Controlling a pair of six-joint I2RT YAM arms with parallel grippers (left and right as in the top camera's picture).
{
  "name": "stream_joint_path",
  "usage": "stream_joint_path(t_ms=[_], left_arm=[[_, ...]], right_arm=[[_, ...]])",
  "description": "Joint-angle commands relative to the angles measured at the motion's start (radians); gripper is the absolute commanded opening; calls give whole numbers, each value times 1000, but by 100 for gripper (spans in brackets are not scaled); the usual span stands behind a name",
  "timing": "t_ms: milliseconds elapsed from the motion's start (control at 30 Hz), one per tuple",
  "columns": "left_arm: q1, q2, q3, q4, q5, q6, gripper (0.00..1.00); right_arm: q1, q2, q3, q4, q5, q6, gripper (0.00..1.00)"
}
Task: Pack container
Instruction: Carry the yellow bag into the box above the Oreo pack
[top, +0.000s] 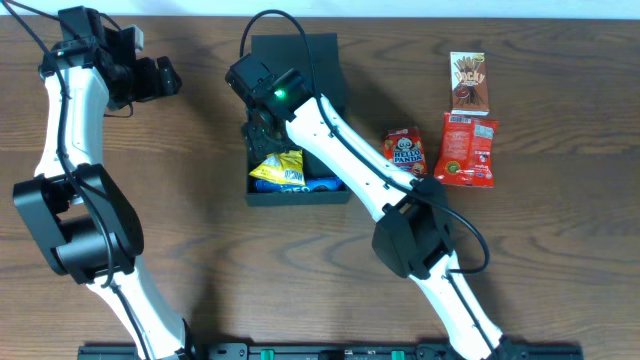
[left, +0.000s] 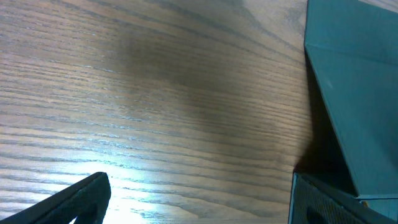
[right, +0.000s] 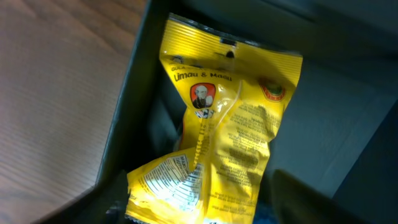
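A shallow, matte black rectangular cardboard container (top: 297, 196) sits at the middle of the brown wood-grain table (top: 560, 260), its hinged flap lid (top: 312, 52) standing open on the far side. Inside lies a crinkled yellow foil snack packet (right: 230, 124), against the left wall, and a blue packet (top: 322, 185) lies just to its right, at the near wall.

The right gripper (right: 199, 193) hangs over the left part of the container. Its two dark fingers (right: 115, 199) stand apart, one on each side of the yellow packet's near end, and the packet lies loose on the container floor rather than clamped.

The left gripper (left: 199, 186) hovers over bare table to the far left, well apart from the container, whose dark-teal side shows at the right edge of the left wrist view. Its fingers are spread wide with nothing between them.

To the right of the container, on the table, lie a small red panda-print biscuit packet (top: 406, 150), a red pouch (top: 467, 150) just beside it, and a brown chocolate-stick box (top: 468, 80) further back.
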Motion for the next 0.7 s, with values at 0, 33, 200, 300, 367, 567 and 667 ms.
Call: stream_joint_path(t_ms=[0,33,200,300,367,567,667], left_arm=[[0,-27,7,-5,7,-12,95],[0,-27,7,-8,7,-12,95],[0,-27,7,-12,7,-12,95],[0,-27,7,-13,7,-12,95],[0,-27,7,-12,6,-23,95],[0,-27,7,-12,7,-24,95],[0,-27,7,-12,6,-29,95]], right_arm=[[-11,-4,11,-2,4,-27,77],[-16,-4,21,-9,3,-35,56],[-45,-4,62,-83,-93,-187,1],[-52,-2,42,-102,-233,-285,1],[-51,-1,4,-85,-235,-296,1],[-49,0,-148,23,-304,-348,1],[-44,0,-233,79,-307,-355,1]])
